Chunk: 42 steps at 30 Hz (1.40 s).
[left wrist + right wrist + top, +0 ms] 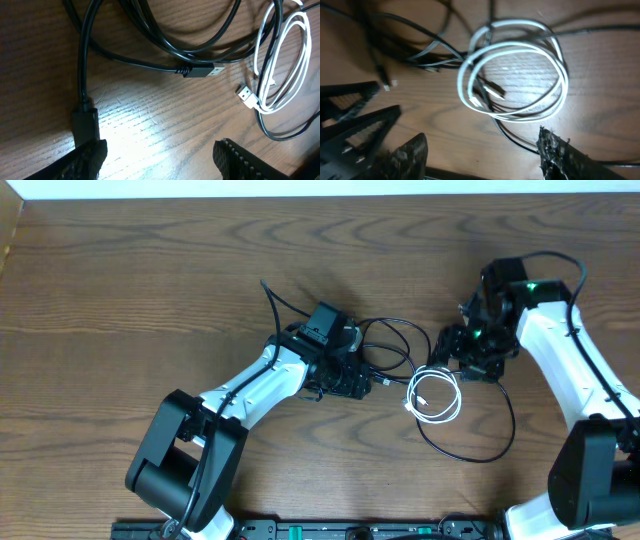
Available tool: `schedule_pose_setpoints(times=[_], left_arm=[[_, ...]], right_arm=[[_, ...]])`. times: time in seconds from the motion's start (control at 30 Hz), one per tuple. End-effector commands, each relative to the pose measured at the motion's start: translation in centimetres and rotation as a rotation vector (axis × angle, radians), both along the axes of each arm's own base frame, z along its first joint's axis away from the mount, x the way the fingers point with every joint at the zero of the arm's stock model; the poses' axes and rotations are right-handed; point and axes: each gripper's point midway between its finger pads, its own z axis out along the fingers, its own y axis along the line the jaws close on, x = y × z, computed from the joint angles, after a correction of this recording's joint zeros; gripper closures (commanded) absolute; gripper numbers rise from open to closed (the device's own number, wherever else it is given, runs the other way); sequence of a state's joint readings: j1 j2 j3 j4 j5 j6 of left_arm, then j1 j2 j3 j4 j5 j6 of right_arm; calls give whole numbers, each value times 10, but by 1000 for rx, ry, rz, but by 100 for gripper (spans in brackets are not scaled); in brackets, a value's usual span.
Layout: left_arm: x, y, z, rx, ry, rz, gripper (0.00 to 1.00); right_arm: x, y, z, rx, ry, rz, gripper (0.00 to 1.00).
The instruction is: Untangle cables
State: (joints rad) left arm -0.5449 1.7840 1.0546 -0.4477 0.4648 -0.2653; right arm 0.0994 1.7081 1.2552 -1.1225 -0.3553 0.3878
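The white cable lies coiled at mid-table, and the long black cable loops around and under it. In the left wrist view the black cable's plug and the white cable's plug rest on the wood ahead of my left gripper. It is open and holds nothing, though another black plug end lies against its left finger. My right gripper hangs open just short of the white coil, with a black strand passing by its right finger.
The wooden table stretches bare to the left and back. My left gripper and right gripper sit close together on either side of the coil. The left arm's fingers show in the right wrist view.
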Motion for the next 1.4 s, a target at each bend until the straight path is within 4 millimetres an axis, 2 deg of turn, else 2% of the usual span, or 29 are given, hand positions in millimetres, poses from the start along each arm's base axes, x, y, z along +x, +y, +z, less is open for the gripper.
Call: schedule_pose_setpoints(times=[0.0,0.2,0.3,0.37,0.6,0.93,1.03,1.1,1.2,1.27,1.33,1.37], left_arm=[[-1,2,-4,12,7,-2,27],[-1,2,-4,14,10,-2,27],[-1,2,-4,14,11,-2,27],[-1,2,-4,14,11,-2,27],[-3,3,-5,18,17,-2,27],[-3,3,-5,20,19,-2,27],[-3,3,-5,20,19,-2,27],[-3,3,-5,20,19,-2,27],[-3,3,-5,20,19,-2,27],[-3,3,-5,20,19,-2,27],[-3,3,-5,20,19,-2,27],[-3,3,-5,20,19,-2,27]], right_arm=[[-10,-7,-23,-51,63,-162,34],[-19,4,-60,-50,105,-345,39],[-23,17,-73,-35,116,-416,43],[-19,26,-78,-18,84,-423,43],[11,43,-75,52,-46,-429,40],[20,42,-73,57,-84,-436,41],[20,46,-71,89,-71,-443,32],[18,52,-69,127,-44,-454,32],[21,45,-69,126,-42,-484,31],[26,39,-68,130,-51,-504,34],[31,36,-67,136,-68,-515,46],[32,35,-67,136,-72,-516,58]])
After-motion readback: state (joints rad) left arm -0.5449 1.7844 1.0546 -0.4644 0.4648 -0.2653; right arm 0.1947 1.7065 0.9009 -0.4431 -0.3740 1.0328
